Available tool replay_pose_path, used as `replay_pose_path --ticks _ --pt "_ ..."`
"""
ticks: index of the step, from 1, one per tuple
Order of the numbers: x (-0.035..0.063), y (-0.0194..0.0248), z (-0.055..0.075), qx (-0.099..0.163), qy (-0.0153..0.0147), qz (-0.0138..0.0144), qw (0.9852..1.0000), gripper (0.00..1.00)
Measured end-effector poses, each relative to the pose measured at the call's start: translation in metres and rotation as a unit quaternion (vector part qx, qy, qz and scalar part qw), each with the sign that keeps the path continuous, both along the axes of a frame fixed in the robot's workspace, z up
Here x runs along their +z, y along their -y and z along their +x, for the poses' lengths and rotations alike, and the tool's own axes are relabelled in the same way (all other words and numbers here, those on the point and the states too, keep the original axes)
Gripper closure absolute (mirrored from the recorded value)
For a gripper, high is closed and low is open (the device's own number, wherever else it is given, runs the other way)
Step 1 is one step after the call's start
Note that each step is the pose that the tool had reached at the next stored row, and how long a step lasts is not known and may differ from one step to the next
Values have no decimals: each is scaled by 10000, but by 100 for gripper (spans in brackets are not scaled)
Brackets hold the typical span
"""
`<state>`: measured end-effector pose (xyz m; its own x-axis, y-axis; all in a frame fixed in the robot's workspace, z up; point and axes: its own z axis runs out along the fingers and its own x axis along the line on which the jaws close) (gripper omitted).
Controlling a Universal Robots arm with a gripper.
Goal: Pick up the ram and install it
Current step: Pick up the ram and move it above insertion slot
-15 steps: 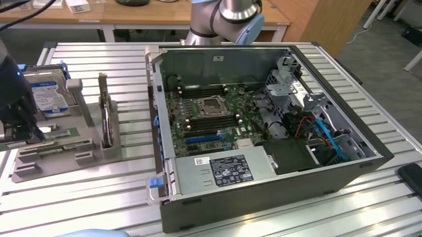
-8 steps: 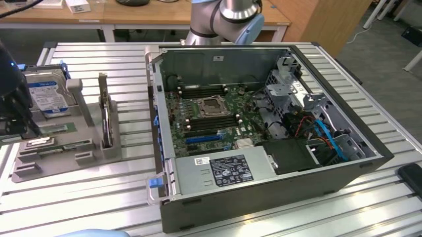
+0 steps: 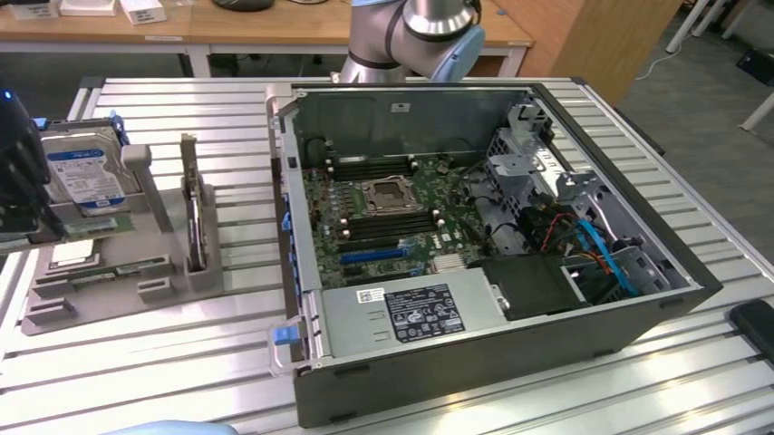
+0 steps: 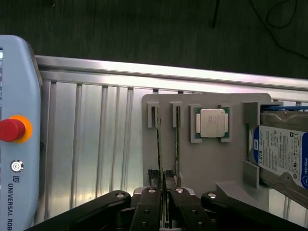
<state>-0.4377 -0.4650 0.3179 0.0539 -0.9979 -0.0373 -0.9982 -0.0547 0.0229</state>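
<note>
While the long, thin green ram stick (image 4: 158,139) hangs on edge above a flat grey plastic holder (image 4: 207,163), its long axis running straight away from the black two-fingered gripper (image 4: 161,174), the jaws pinch almost shut on its near end. A second stick (image 4: 176,139) stands parallel beside it, with one silver-lidded square processor (image 4: 211,122) and one blue-labelled hard drive (image 4: 281,154). The wrist points straight down over the holder.

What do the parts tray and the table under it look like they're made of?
Tray: matte grey plastic, perhaps printed or moulded, judging by its flat, dull surface and blocky slots. Table: bare metal slats, likely aluminium, with a brushed sheen, glare streaks and grooves.
</note>
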Motion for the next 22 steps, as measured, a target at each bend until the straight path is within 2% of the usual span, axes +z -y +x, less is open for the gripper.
replay_pose_path --ticks 22 --pt "500 1 2 -60 -30 -1 10000 87"
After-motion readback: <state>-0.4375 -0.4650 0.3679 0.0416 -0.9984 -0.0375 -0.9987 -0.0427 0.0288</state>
